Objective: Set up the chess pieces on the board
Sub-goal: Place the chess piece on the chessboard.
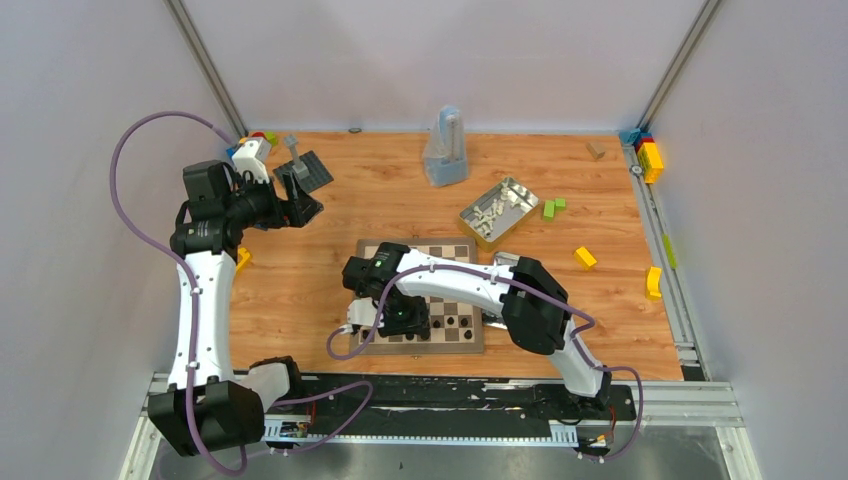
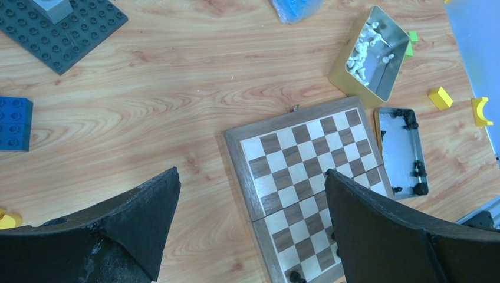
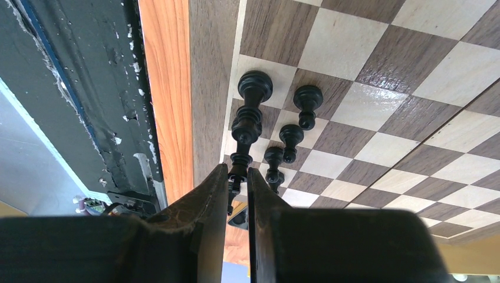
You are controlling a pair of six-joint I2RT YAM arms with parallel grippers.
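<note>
The board [image 1: 440, 250] lies in the middle of the table, partly under my right arm. My right gripper [image 1: 405, 320] hangs low over the middle of its near edge. In the right wrist view the right gripper [image 3: 237, 173] is shut on a black chess piece [image 3: 238, 159] at the board's edge row. Several more black chess pieces [image 3: 254, 88] stand beside it on the board [image 3: 365, 106]. My left gripper [image 1: 300, 205] is raised at the left, open and empty. In the left wrist view the left gripper [image 2: 250, 173] looks down on the board [image 2: 295, 159]. White chess pieces [image 2: 362, 53] lie in a tin.
The tin of white pieces [image 1: 497, 210] stands behind the board at the right. A tin lid [image 2: 401, 135] with a few black pieces lies at the board's right. A grey studded plate [image 1: 305, 172], green blocks [image 1: 552, 208], yellow blocks [image 1: 585, 257] and a clear bag [image 1: 445, 150] are scattered around.
</note>
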